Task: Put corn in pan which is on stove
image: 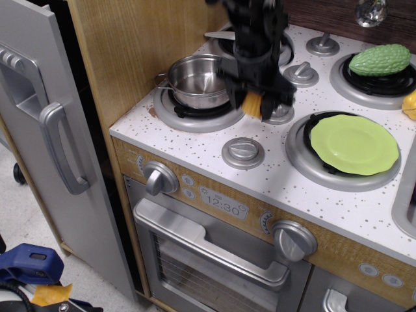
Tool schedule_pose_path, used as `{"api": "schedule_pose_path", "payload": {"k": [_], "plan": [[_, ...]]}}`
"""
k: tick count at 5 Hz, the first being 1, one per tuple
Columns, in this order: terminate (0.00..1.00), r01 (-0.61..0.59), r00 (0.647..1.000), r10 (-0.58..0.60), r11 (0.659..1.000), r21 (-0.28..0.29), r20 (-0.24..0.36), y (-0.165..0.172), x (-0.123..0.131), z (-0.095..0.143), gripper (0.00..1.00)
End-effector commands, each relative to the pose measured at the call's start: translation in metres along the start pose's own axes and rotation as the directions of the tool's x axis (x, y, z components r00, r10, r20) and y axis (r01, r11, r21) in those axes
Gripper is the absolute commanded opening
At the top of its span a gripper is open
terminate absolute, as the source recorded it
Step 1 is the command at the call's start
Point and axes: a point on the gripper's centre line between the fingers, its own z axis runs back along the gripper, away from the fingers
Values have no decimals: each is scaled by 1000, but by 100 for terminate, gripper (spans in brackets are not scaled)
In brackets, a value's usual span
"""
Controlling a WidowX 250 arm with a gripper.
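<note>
One corn is held clamped in the gripper, lifted clear of the stove worktop. Step in hand: transport. The pan is stationed just left of the gripper; leftward travel, then release, is required.

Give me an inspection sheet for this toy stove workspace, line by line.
Surface: white speckled stove top, burners, silver knobs.
Job's things: corn in the gripper, off the top, just right of the pan; pan on front-left burner, looks empty.
Clutter: lime-green plate on right burner; bumpy green vegetable on back burner; yellow item at right edge, cropped.
Grippers: gripper blurred, shut on the corn.
Cables: black one at bottom-left corner.
Surroundings: grey door at left; blue object on floor.
</note>
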Motion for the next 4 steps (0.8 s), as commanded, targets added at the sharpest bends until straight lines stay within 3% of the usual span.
{"api": "schedule_pose_path", "payload": {"k": [1,2,4], "plan": [[0,42,995,-49,996,73,92,32,29,50,100],[0,88,990,-93,994,58,105,66,31,52,100],[0,163,973,-163,987,14,166,104,26,28,100]]}}
